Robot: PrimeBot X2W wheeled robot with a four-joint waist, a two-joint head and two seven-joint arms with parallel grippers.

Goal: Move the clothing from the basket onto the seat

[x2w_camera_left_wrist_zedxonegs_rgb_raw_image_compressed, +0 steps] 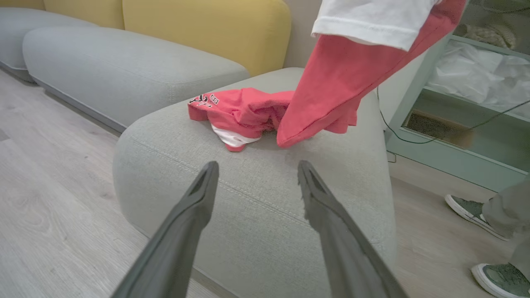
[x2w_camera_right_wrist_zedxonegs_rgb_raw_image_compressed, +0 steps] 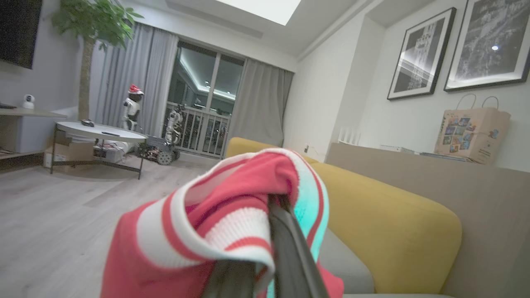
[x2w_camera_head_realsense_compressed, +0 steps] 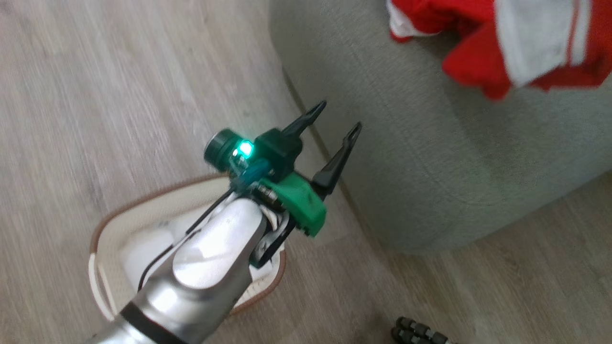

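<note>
— Wood floor runs down the left of the head view. What stands on it?
— Lower left, the basket, partly behind the pale forearm. At centre the left gripper has its two dark fingers spread wide with nothing between them, pointing up and right toward the seat.
— And the clothing?
— Upper right of that frame, red and white, over the seat. In the left wrist view the jersey lies crumpled on the seat at upper centre, and the shorts hang from the top edge down to the seat, just right of the jersey.
— What holds the shorts?
— The right gripper, fingers closed tight on the striped waistband at lower centre of its own view, with a yellow sofa back to the right
</note>
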